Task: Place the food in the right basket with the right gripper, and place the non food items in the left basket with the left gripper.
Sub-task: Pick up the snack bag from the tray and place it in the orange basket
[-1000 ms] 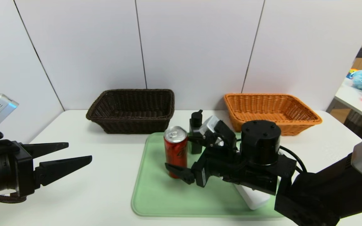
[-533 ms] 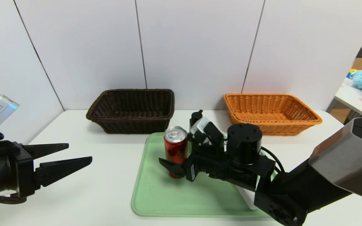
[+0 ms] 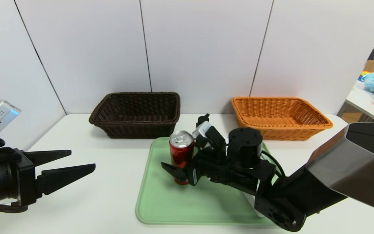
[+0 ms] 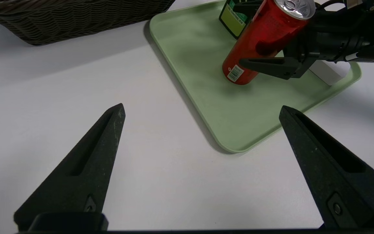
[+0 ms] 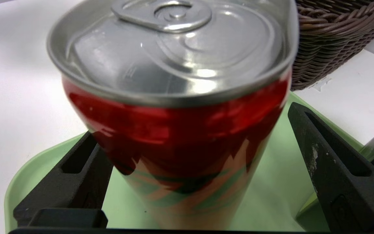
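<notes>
The food, a slim red can (image 3: 181,148) with a silver top, stands upright on the green tray (image 3: 174,201). My right gripper (image 3: 181,161) is open with one finger on each side of the can (image 5: 180,130); there is a gap on one side and I cannot tell about the other. Behind the can stands the dark pump bottle (image 3: 202,118), mostly hidden by my right wrist. A corner of the white power strip (image 4: 328,70) shows under the right arm. My left gripper (image 3: 82,158) hovers open and empty over the table's left side.
The dark brown left basket (image 3: 138,94) sits at the back left of the tray. The orange-tan right basket (image 3: 304,133) sits at the back right. A grey partition wall rises right behind both baskets.
My right gripper has moved left along the tray, so the can now stands between its open fingers. The left arm has stayed where it was.
</notes>
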`<state>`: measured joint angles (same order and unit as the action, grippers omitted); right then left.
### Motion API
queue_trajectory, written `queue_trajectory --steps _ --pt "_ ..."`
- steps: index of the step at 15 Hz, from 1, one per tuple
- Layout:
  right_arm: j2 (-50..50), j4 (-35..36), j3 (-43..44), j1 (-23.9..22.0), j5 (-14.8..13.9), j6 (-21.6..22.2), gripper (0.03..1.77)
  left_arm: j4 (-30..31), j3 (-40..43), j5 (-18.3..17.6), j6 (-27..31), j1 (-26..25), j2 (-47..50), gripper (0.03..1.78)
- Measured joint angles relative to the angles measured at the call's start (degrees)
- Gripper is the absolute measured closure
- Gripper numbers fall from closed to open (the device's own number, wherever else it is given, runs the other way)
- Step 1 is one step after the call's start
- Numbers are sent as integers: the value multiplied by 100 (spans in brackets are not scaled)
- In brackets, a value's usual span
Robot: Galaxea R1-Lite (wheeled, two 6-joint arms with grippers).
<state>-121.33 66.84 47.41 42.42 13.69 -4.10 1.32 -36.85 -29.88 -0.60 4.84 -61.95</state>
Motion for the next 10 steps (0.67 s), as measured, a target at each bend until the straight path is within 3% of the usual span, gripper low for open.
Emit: queue_trajectory --steps 2,6,10 --pt "-13 -4 74 2 -5 0 9 0 9 0 0 0 0 12" --pt "-20 5 127 57 -118 2 73 5 6 0 5 0 -1 12" --pt "-33 11 138 85 -217 2 81 6 -5 -7 9 0 -12 12"
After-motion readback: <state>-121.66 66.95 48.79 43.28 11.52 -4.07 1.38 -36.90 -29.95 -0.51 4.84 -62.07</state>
